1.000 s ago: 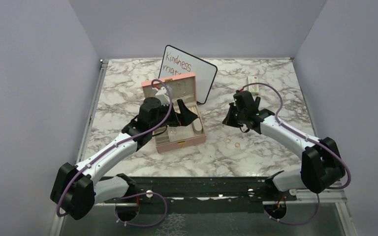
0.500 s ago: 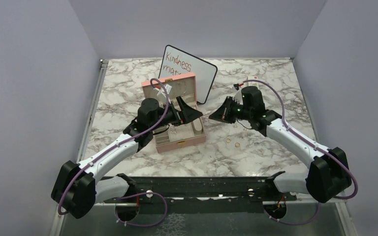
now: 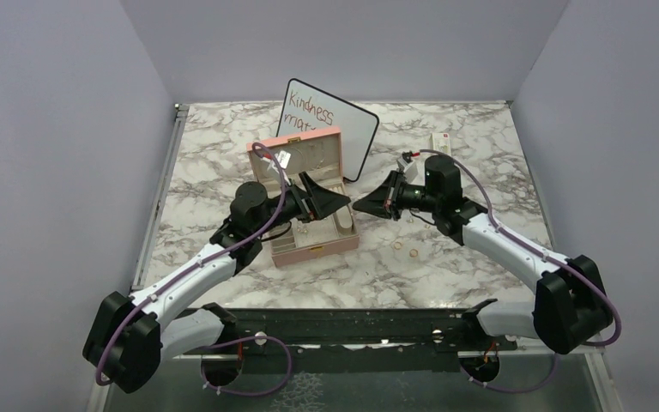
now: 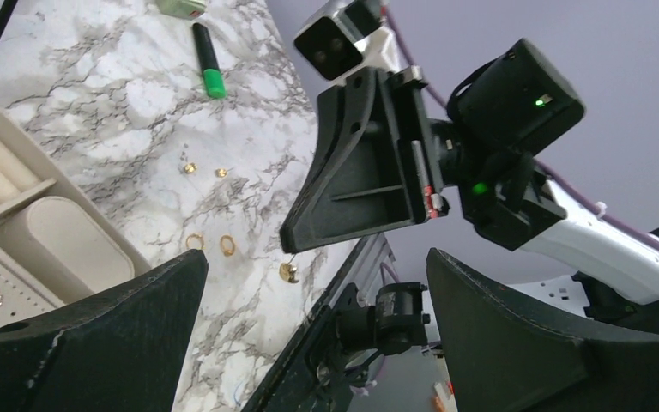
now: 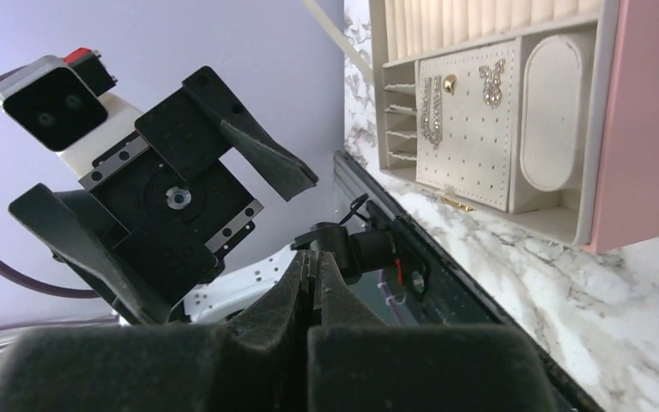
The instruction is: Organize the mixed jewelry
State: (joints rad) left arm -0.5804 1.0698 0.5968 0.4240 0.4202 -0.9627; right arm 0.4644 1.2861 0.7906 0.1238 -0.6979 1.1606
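Observation:
The pink jewelry box (image 3: 316, 250) stands open, its cream insert showing in the right wrist view (image 5: 480, 163) with sparkly earrings pinned on the pad. My left gripper (image 3: 329, 194) is open and empty above the box (image 4: 317, 268). My right gripper (image 3: 359, 205) is shut and points left at it. A tiny gold earring (image 4: 289, 272) hangs from its tip. Its jaws are pressed together (image 5: 316, 259). Two gold rings (image 3: 398, 245) (image 4: 194, 242) and two small gold bits (image 4: 189, 168) lie on the marble right of the box.
A whiteboard (image 3: 333, 120) leans behind the box. A white-green packet (image 3: 442, 144) lies at the back right, and a green marker (image 4: 208, 62) lies near it. The table's front rail (image 3: 352, 322) runs along the near edge.
My right gripper has risen higher above the table and swung left, now pointing at my left gripper. My left gripper has tilted up slightly and shifted right over the box.

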